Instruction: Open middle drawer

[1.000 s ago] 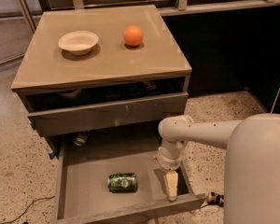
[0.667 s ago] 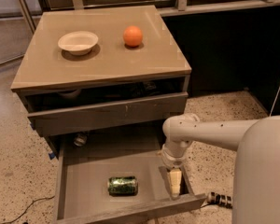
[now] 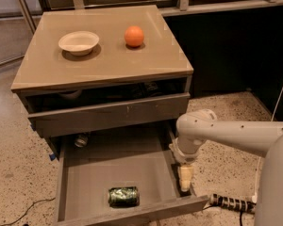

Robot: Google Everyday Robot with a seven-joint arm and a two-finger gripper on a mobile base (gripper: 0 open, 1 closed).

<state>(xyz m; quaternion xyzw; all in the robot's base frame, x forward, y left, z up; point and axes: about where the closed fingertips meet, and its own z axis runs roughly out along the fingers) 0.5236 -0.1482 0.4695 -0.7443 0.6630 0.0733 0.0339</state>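
Camera view showed the cream two-finger gripper (image 3: 185, 178) pointing down at the right side wall of the wide, shallow grey-brown wooden middle drawer (image 3: 113, 159), close to its front corner; whether the claw was apart or together could not be told. That drawer stood pulled far out, with a crumpled green metal can (image 3: 123, 196) lying on its floor near the front panel. Above the drawer sat the larger grey front with a white scratch (image 3: 108, 114). Higher still, the tan tabletop (image 3: 108, 62) bore a white round bowl (image 3: 79, 42) and an orange ball-shaped fruit (image 3: 134, 36).
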